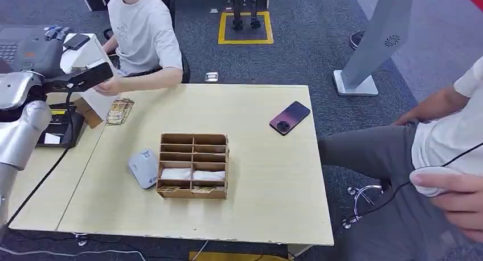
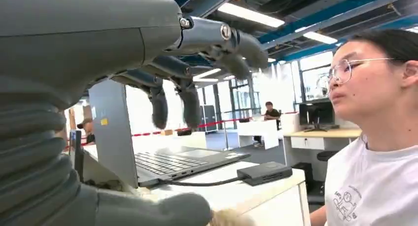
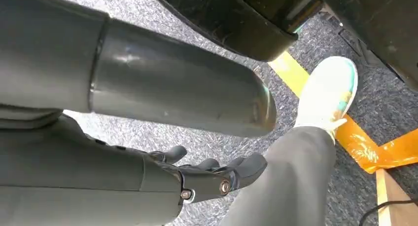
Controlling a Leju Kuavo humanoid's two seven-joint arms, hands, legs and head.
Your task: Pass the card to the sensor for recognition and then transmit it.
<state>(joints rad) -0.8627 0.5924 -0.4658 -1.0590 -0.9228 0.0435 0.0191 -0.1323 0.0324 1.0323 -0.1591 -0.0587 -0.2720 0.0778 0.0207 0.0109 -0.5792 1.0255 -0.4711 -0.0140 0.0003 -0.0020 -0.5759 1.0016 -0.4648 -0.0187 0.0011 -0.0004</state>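
Overhead, the head view places the left hand point(image 1: 54, 36) raised at the far left, above a side bench with a laptop point(image 1: 11, 47), beside a seated person in a white T-shirt point(image 1: 142, 30) whose own hand rests near a stack of cards point(image 1: 119, 110) on the light wooden bench point(image 1: 256, 175). That view does not settle what the left hand grips; the left wrist view shows its dark fingers point(image 2: 190, 105) curled downward and apart from the thumb point(image 2: 162, 208), with nothing seen between them, so the hand reads as released, and a small pale object at the thumb tip cannot be identified. The same view shows an open laptop point(image 2: 167, 162) and a dark card reader point(image 2: 263, 172) cabled to it, both also visible from overhead. The right wrist view shows the right hand point(image 3: 207, 179) hanging over grey carpet point(image 3: 172, 18), fingers loosely curled on nothing, next to a grey trouser leg point(image 3: 291, 176) and a white shoe point(image 3: 325, 93). On the bench stand a wooden compartment box point(image 1: 193, 165) with white packets in its lower cells, a grey scanner point(image 1: 143, 167) just beside it, and a dark phone point(image 1: 290, 117) well apart. A second person sits at the right holding a white device point(image 1: 436, 180). Yellow floor marking point(image 1: 245, 28) lies beyond.
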